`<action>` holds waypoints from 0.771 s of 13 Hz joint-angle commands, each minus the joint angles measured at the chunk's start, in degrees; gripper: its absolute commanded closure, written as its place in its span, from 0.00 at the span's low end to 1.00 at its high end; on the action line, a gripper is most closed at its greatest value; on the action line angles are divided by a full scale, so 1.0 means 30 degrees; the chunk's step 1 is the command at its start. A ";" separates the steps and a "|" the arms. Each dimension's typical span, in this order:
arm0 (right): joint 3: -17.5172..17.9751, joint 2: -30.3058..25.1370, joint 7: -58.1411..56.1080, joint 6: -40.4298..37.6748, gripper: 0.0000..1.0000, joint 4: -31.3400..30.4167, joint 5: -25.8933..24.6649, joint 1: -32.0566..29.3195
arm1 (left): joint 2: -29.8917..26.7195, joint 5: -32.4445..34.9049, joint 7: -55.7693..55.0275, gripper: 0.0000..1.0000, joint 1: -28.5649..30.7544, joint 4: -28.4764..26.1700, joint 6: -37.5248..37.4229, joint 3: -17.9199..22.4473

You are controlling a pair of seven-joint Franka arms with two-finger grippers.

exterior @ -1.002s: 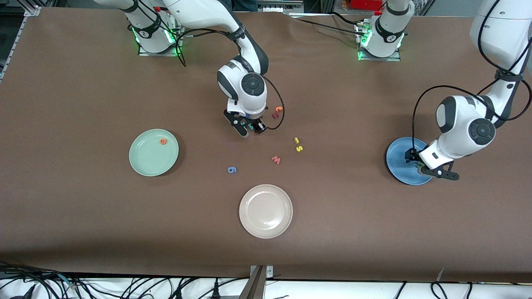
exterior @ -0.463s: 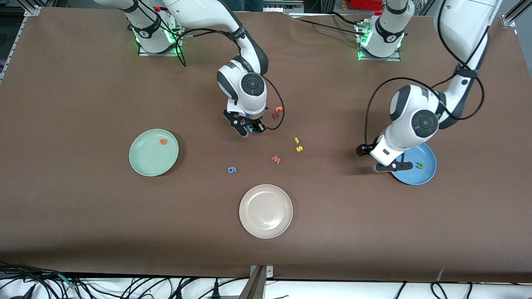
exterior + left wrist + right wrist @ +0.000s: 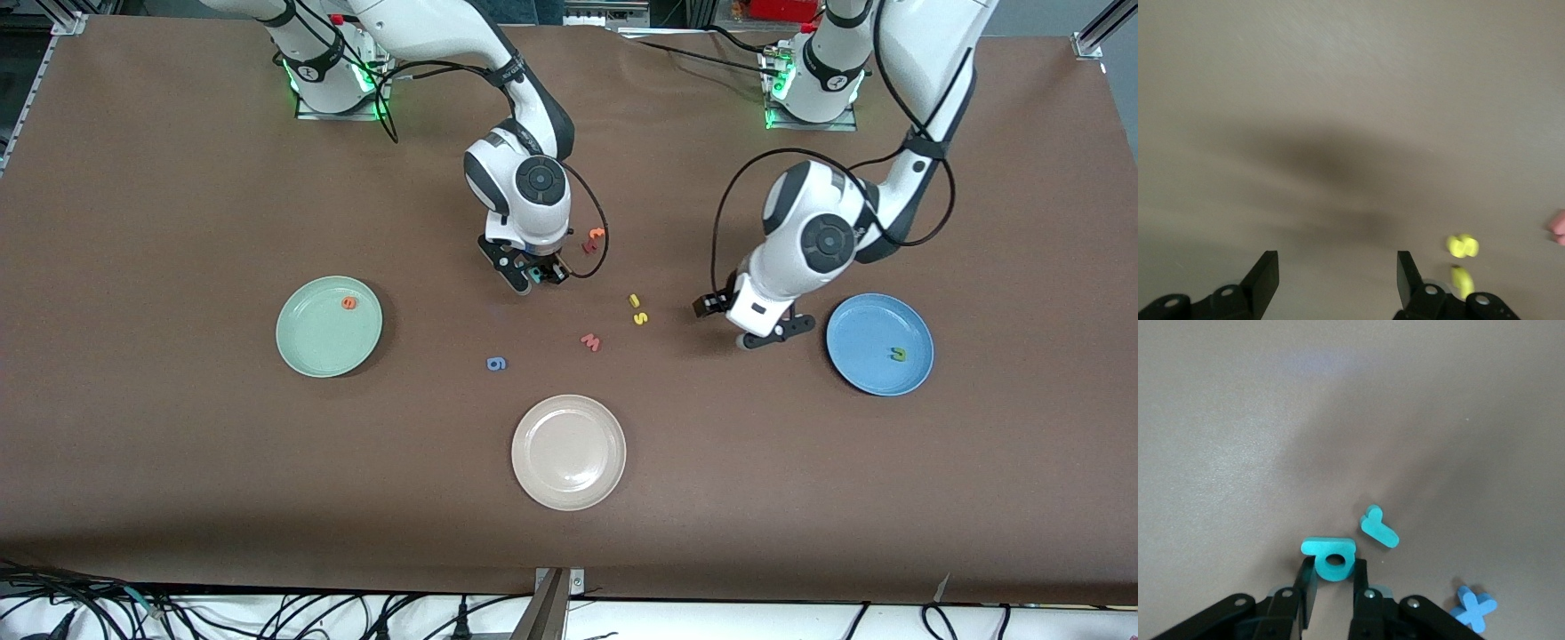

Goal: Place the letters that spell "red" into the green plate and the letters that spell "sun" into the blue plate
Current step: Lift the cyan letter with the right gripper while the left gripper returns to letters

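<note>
front view: high up, facing both robot bases, takes in the whole brown counter (image 3: 178,462)
left wrist view: close, looking down past its end effector (image 3: 1335,283)
right wrist view: super close over its end effector (image 3: 1333,583)
shared: the yellow toy letters (image 3: 637,309) (image 3: 1462,246) also show from the left wrist

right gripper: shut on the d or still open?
Shut on the teal d. The right wrist view shows the right gripper with both fingers pressed against the letter's sides; the teal r lies loose beside it.
</note>
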 commanded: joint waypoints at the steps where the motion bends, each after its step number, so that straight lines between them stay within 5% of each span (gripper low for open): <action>1: -0.0168 0.0070 -0.0041 -0.0152 0.88 -0.0074 0.0214 0.0140 | 0.0702 -0.0522 -0.2562 0.20 -0.1299 0.1263 -0.0096 0.0221; 5: -0.0227 -0.0047 -0.0157 -0.0558 0.90 0.0130 0.0214 0.0111 | 0.2079 -0.0346 -0.5788 0.22 -0.3088 0.2905 -0.0096 0.0338; 10: -0.1015 -0.1536 -0.3808 -0.4715 0.90 0.1245 0.0418 -0.0911 | 0.3368 -0.0346 -0.7636 0.26 -0.3793 0.3755 0.0108 0.0396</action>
